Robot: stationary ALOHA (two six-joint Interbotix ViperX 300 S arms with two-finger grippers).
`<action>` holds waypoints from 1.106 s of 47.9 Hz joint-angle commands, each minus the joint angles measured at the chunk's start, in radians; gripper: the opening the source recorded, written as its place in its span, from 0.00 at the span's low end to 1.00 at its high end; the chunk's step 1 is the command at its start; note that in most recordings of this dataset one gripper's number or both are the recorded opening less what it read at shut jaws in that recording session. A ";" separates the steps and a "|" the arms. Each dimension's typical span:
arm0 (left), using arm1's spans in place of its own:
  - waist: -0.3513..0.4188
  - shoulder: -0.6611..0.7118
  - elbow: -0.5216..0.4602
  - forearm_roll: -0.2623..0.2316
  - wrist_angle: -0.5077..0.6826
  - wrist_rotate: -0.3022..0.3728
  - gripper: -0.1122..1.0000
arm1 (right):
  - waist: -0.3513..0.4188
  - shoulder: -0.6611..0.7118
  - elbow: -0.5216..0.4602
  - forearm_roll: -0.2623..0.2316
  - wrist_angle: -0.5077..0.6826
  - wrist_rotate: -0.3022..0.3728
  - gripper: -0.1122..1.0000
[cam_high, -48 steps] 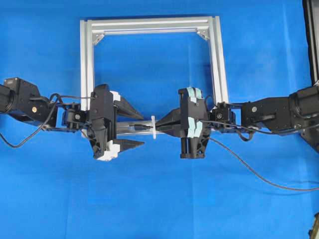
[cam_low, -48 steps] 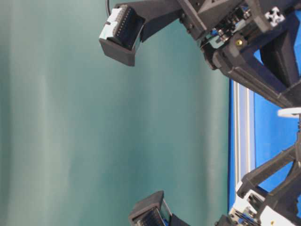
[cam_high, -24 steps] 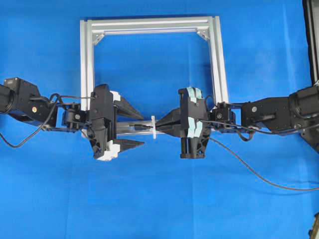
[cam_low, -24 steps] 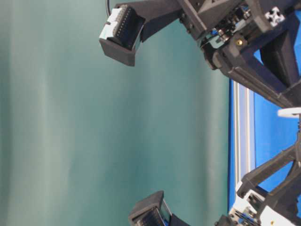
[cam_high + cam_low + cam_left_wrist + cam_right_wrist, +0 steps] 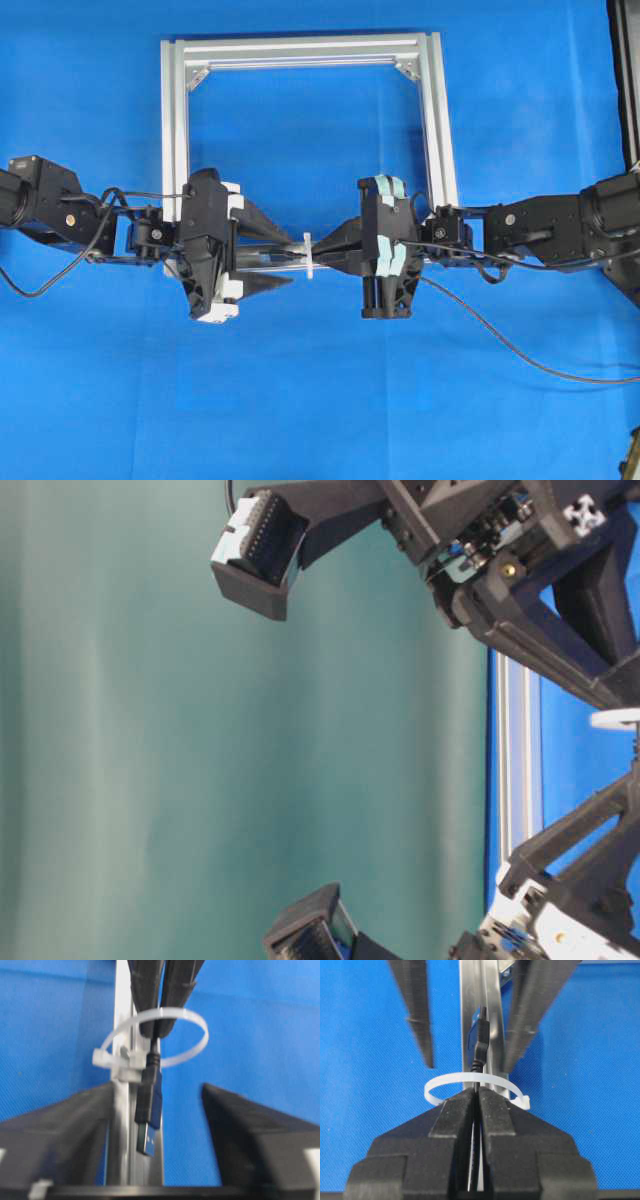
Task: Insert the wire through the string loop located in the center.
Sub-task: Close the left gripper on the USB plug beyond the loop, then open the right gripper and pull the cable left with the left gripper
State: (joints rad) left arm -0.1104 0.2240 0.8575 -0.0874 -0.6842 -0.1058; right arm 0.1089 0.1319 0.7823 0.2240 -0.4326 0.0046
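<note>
Two grippers, one wire (image 5: 148, 1105), one loop (image 5: 155, 1037), one silver frame (image 5: 175, 120). Right gripper (image 5: 476, 1097) clenched on the wire just behind the loop, plug poking through it above the near frame bar. Left gripper (image 5: 156, 1125) jaws apart, one on either side of the plug, not touching it. Loop upright on that bar, mid-span.

A robotics lab bench: blue mat (image 5: 320, 400) (plain teal backdrop (image 5: 200, 730) behind).
</note>
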 commanded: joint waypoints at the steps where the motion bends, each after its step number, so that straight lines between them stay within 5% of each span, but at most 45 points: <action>1: 0.006 -0.017 -0.006 0.000 -0.023 0.002 0.48 | 0.002 -0.014 -0.008 -0.002 -0.011 -0.002 0.08; 8: 0.008 -0.018 -0.002 -0.002 -0.023 0.002 0.17 | 0.002 -0.014 -0.008 -0.002 -0.011 -0.002 0.08; 40: 0.008 -0.018 -0.002 -0.002 -0.020 0.000 0.17 | 0.002 -0.014 -0.009 -0.002 -0.006 -0.014 0.09; 46: 0.008 -0.018 -0.002 -0.002 -0.020 0.000 0.17 | 0.002 -0.014 -0.011 -0.002 -0.006 -0.011 0.24; 53: 0.008 -0.018 -0.003 -0.002 -0.018 0.000 0.17 | 0.002 -0.014 -0.012 -0.002 -0.011 -0.011 0.62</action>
State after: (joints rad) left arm -0.1043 0.2240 0.8606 -0.0874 -0.6980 -0.1058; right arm 0.1089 0.1319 0.7823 0.2240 -0.4326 -0.0046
